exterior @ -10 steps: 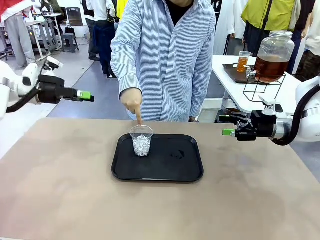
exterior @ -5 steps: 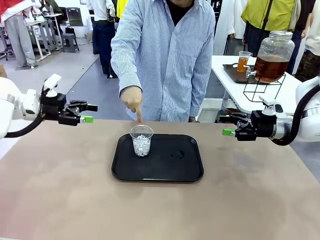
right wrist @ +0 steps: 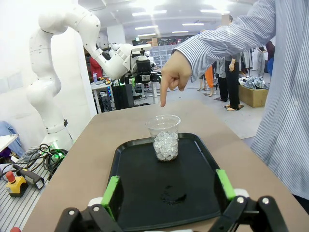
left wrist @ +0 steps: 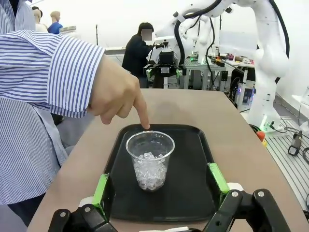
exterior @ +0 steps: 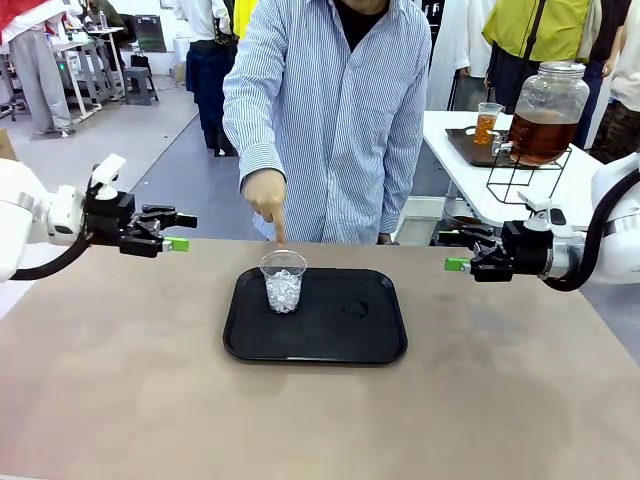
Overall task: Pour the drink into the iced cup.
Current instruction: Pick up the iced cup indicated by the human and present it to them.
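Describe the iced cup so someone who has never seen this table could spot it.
On the tan table lies a black tray. Near its far left corner stands a clear plastic cup part filled with ice, a person's finger pointing at it. The other cup, on the side table, holds amber drink.

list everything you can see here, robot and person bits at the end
iced cup: one, clear, on the tray's far left part
tray: one, black, mid table
table: one, tan, under the tray
drink jar: one, glass, amber liquid, on the side table
small cup: one, amber liquid, beside the jar
side table: one, white, far right
person's hand: one, pointing down at the iced cup
left gripper: open, empty, table's left
right gripper: open, empty, table's right
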`<state>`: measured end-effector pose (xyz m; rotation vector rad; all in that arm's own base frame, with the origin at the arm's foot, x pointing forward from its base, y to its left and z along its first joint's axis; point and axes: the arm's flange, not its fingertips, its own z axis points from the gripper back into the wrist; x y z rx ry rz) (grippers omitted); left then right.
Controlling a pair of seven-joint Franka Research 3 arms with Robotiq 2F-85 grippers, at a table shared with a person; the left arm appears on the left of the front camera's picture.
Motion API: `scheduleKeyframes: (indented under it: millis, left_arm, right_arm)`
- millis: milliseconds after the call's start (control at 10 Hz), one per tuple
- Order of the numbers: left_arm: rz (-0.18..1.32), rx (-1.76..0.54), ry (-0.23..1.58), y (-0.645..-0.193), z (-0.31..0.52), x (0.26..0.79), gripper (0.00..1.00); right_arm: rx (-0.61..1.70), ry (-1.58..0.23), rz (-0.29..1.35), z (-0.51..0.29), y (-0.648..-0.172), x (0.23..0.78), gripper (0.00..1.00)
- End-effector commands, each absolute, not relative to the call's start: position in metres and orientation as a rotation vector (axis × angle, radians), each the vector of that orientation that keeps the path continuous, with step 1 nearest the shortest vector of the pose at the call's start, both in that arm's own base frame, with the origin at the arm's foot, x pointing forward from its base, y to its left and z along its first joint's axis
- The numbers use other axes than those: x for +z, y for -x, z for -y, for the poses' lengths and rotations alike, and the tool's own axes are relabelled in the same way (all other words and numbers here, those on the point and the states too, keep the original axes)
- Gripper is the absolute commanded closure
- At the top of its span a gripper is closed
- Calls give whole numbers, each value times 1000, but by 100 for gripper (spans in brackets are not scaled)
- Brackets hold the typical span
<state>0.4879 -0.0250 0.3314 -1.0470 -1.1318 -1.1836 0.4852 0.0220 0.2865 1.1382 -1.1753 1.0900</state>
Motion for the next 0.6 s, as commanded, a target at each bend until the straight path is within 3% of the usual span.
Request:
scheduleKeyframes:
  millis: [0, 500]
  left_arm:
    - [1136, -1178, 1057, -487, 24, 335, 0]
    - [1187, -1248, 1021, -508, 37, 287, 0]
  right_arm:
    - [1099, -1135, 1177, -24, -488, 290, 0]
    - [1099, -1135, 1177, -24, -488, 290, 0]
